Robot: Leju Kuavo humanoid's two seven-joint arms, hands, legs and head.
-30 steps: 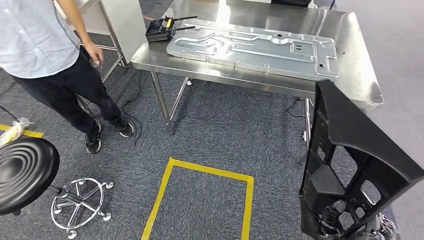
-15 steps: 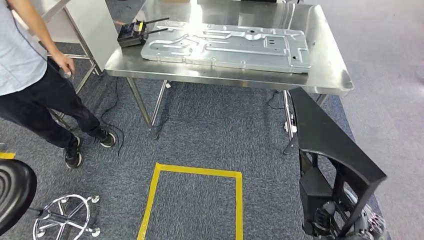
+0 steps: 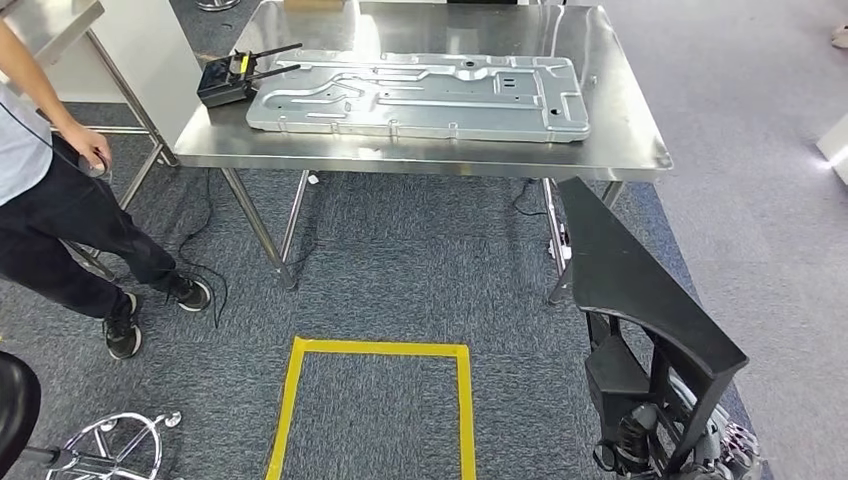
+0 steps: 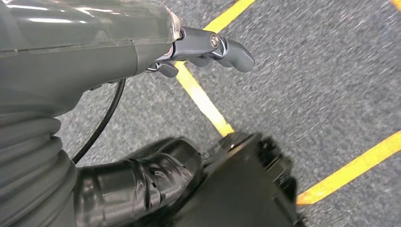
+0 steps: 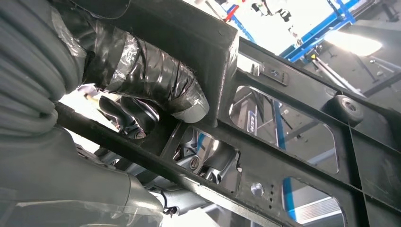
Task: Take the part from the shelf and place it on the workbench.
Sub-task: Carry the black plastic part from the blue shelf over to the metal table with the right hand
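Robot's right hand (image 5: 156,101) gripped a black part (image 3: 640,300) near the workbench (image 3: 620,150), left hand (image 4: 208,49) held nothing, fingers loosely curled; next, likely step closer and set it down.

We take this for a workshop or factory test bay — a steel workbench (image 3: 640,140) carries a stamped metal panel (image 3: 420,95) and a small black radio unit (image 3: 222,85). Yellow tape (image 3: 370,350) marks a square on grey carpet (image 3: 420,250), cables (image 3: 200,270) trail under the bench, and a rolling stool (image 3: 100,450) stands by — blue racking (image 5: 326,23) shows in the right wrist view.
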